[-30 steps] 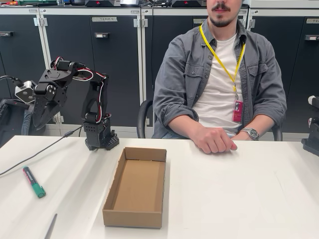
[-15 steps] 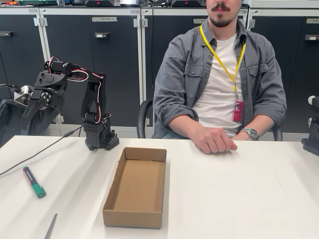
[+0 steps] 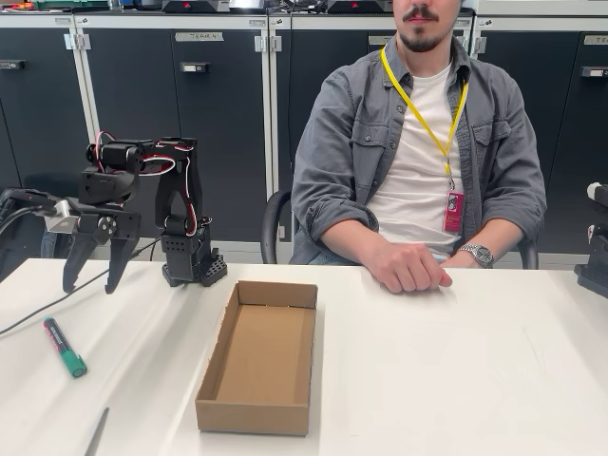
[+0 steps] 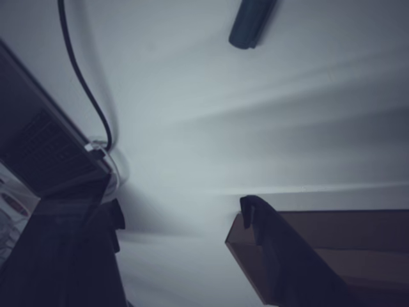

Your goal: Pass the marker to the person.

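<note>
White table [image 3: 475,380] fronting dark cabinets. The marker [image 3: 64,347] lies flat near the table's left edge in the fixed view, untouched, green cap toward the viewer. The gripper [image 3: 91,283] hangs above and just behind it, fingers spread wide, empty. Advise descending squarely across the barrel before closing. The person [image 3: 418,161] sits opposite, hand [image 3: 408,268] resting.
</note>
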Motion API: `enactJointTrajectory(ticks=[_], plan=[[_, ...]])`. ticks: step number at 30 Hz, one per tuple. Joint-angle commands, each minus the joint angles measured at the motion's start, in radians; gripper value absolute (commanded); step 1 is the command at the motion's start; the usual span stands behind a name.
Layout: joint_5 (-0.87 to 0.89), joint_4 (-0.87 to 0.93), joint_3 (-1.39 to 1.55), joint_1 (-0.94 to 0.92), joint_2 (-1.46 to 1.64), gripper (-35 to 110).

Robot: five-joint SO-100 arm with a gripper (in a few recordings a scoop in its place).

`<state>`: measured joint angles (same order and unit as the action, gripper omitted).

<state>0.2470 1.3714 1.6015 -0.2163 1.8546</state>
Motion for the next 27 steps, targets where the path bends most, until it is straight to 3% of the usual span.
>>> enactJointTrajectory(ticks=[1, 5, 11, 20, 27], plan=[[0.032, 0.064, -0.012, 0.002, 0.006, 42], [0.025, 0.103, 0.110, -0.046, 0.044, 42], [-0.034, 0.017, 0.284, -0.094, 0.098, 42], [-0.044, -0.008, 0.374, -0.094, 0.097, 44], [-0.172, 0.051, 0.390, -0.112, 0.086, 44]])
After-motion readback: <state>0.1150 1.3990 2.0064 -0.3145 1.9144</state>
